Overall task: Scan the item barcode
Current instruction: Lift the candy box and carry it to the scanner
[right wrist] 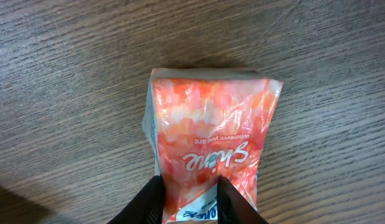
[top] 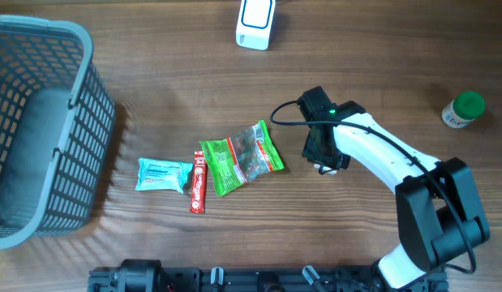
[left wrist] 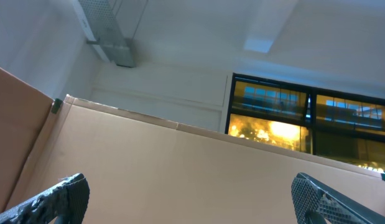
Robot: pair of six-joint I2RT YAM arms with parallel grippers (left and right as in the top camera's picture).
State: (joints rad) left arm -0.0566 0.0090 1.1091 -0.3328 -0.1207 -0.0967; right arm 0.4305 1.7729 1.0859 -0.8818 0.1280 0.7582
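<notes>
left end effector [left wrist: 189,190]: fingers wide apart, aimed upward | right end effector [right wrist: 191,198]: pinching pink packet [right wrist: 211,124]

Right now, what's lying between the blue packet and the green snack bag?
A slim red stick packet lies between the blue packet and the green snack bag, overhead view.

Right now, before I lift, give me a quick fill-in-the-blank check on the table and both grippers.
1. The orange packet pinched by the right gripper bears the word ___.
2. The left gripper stands ___, holding nothing.
3. The green snack bag lies beside a ___ stick pack.
4. The small white bottle has a ___ lid.
Missing words: Shine; open; red; green.
</notes>
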